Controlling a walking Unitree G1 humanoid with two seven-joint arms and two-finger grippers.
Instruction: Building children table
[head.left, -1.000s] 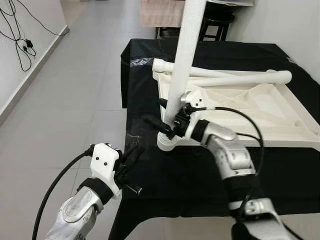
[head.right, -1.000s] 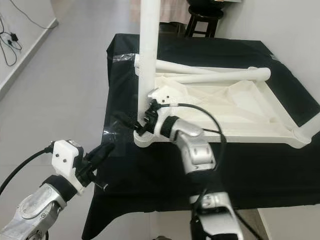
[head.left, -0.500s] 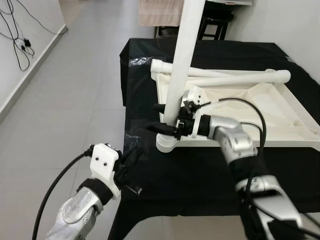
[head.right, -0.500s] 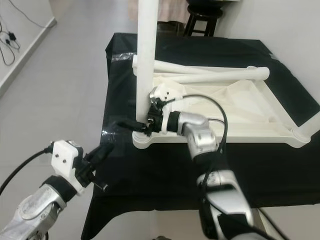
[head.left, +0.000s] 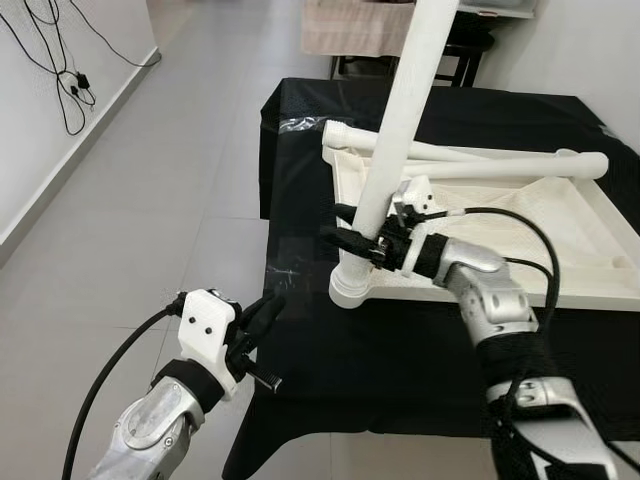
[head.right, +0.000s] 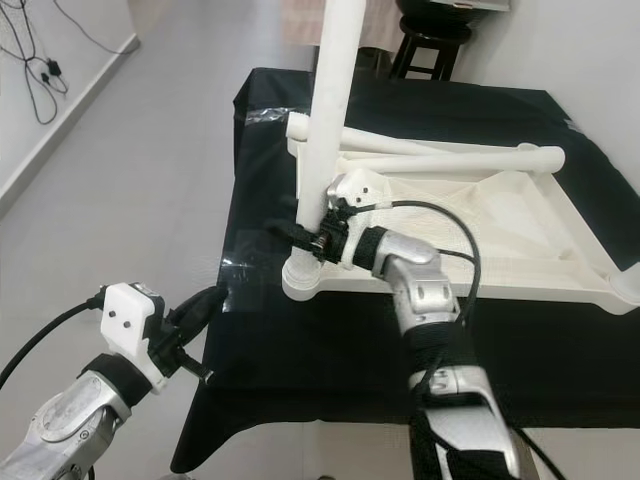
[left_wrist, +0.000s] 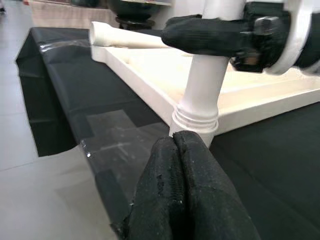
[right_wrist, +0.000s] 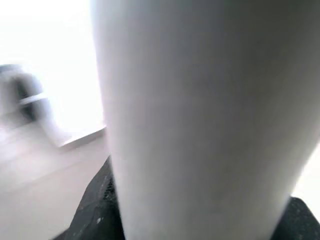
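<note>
An upturned white child's table top (head.left: 560, 215) lies on a black-covered table (head.left: 400, 350). One white leg (head.left: 400, 120) stands tilted in its near left corner socket (head.left: 350, 288). My right gripper (head.left: 358, 228) is shut on this leg just above the socket, one finger on each side; in the right wrist view the leg (right_wrist: 200, 100) sits close up. Two loose legs (head.left: 500, 168) lie across the far side of the top. My left gripper (head.left: 262, 312) hangs shut and holding nothing off the table's near left corner, its fingers (left_wrist: 180, 190) pointing at the socket (left_wrist: 195, 120).
The black table's left edge drops to grey floor tiles (head.left: 180, 200). A dark stool (head.left: 470, 45) and a beige piece of furniture (head.left: 350, 25) stand behind the table. Cables (head.left: 60, 70) hang on the left wall.
The whole view has shifted a little. My right forearm has swung out a little, the gripper staying closed on the leg. The left arm has held still.
</note>
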